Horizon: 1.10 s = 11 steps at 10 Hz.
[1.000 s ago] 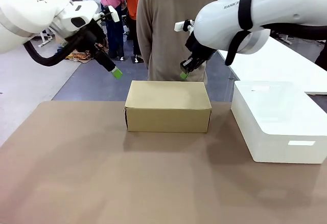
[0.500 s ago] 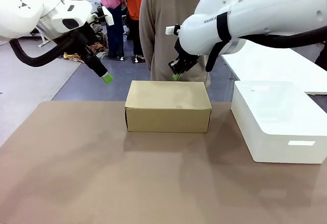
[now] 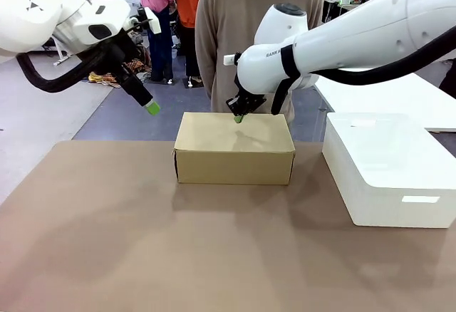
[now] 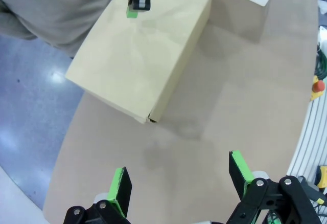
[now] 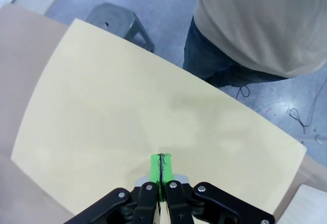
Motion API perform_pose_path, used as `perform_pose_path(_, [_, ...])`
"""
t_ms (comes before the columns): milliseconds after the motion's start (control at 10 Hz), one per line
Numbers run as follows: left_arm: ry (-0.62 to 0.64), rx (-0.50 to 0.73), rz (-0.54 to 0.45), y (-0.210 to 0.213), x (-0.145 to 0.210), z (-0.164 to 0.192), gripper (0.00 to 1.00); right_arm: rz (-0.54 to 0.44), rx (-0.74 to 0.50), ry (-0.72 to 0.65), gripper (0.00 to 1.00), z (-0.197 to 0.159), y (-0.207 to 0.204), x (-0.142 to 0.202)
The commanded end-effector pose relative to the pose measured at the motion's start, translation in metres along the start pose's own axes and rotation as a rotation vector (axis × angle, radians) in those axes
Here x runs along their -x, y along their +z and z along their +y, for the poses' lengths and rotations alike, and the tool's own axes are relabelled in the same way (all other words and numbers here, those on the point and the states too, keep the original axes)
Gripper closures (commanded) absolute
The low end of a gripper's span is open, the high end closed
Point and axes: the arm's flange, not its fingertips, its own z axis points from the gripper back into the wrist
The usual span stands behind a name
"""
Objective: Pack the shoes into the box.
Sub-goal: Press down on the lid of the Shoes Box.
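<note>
The brown cardboard box (image 3: 234, 147) stands closed on the table, its lid flat; it also shows from above as the box (image 4: 143, 55) and the box (image 5: 127, 116). My right gripper (image 3: 238, 118) hangs just over the far edge of the lid, shut with its green pads pressed together and nothing between them; the same gripper (image 5: 161, 169) shows over the lid's middle. My left gripper (image 3: 152, 107) is in the air to the left of the box, and its fingers (image 4: 119, 189) stand open and empty. The shoes are out of view.
A bigger smooth white box (image 3: 388, 166) sits at the table's right. A person in a beige sweater (image 3: 246, 27) stands right behind the brown box. A grey stool (image 5: 113, 18) is on the floor beyond it. The tabletop (image 3: 178, 248) in front is brown.
My right arm has swung left and down, bringing its shut gripper from higher up to just above the lid's far edge. The left gripper drifted slightly left.
</note>
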Motion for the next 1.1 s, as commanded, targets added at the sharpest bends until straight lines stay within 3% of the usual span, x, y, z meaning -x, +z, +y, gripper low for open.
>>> perform_pose_path(0, [-0.001, -0.012, 0.000, 0.000, -0.001, 0.003, 0.00, 0.026, 0.056, -0.033, 1.00, 0.005, -0.015, -0.010])
perform_pose_path(400, [-0.001, -0.012, 0.000, 0.000, -0.001, 0.003, 0.00, 0.067, 0.069, -0.017, 1.00, 0.007, -0.022, -0.007])
perform_pose_path(1000, [-0.001, -0.012, 0.000, 0.000, -0.001, 0.003, 0.00, 0.017, 0.017, 0.066, 1.00, 0.015, 0.050, 0.015])
